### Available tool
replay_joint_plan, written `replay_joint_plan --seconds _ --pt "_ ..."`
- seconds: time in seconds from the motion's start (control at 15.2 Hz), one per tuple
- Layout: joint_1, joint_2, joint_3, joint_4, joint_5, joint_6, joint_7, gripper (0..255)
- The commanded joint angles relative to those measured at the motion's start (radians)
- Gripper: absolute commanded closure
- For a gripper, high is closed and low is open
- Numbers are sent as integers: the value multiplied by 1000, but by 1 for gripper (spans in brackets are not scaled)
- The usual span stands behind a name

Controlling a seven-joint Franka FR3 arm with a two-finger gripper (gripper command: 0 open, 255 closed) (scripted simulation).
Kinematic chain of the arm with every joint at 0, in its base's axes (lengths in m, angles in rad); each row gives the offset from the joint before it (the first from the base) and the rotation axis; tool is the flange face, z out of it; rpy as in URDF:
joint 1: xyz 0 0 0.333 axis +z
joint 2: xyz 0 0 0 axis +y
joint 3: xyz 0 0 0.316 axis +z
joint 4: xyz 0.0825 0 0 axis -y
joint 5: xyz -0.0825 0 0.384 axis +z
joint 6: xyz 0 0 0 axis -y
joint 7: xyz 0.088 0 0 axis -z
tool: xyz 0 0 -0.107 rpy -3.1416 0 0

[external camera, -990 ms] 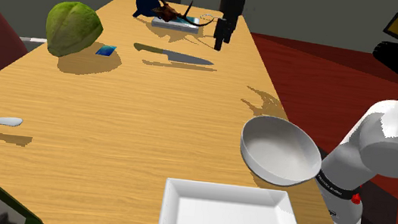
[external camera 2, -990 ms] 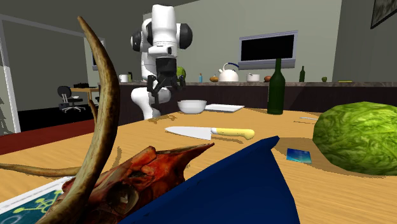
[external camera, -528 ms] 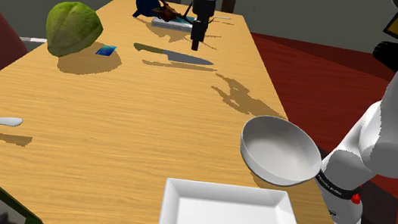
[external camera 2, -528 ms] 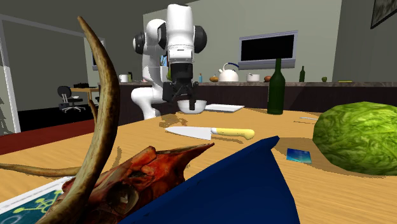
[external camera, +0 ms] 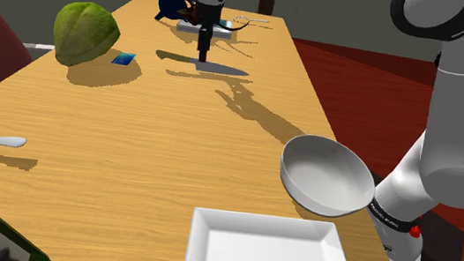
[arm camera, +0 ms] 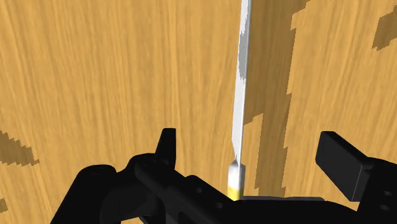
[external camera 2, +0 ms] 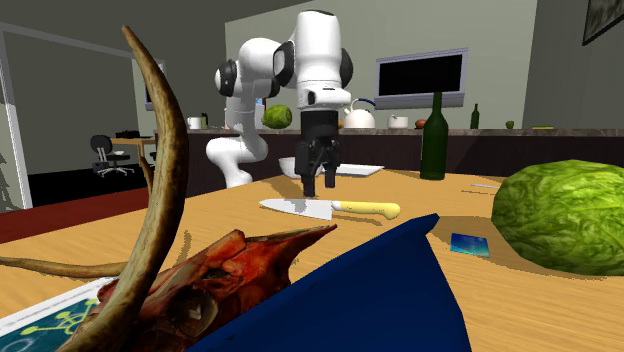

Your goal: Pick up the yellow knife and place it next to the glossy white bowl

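Knife [external camera 2: 330,208] stands on its edge, handle toward cabbage [external camera 2: 565,215].

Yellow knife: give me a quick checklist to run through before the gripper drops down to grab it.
1. Jaws open: ok, they stand apart in the wrist view.
2. The yellow knife stands on its edge on the table: ok.
3. The gripper is over the knife: ok, it hovers above where blade meets handle, not touching.
4. Blade runs between the jaws: ok, one jaw on each side in the wrist view.
5. Bare table beside the white bowl: ok, on the bowl's left in the shoulder view.
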Motion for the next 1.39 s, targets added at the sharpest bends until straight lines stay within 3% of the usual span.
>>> replay_joint_plan --seconds 0.0,0.33,0.86,0.92,1.32 --pt "3 19 2 4 -2 17 -5 0" --pt "3 34 2 -49 -3 84 -4 0" --pt "3 34 2 -49 -3 84 -4 0" --pt "3 34 2 -49 -3 84 -4 255" --pt "3 34 2 -49 -3 84 -4 255"
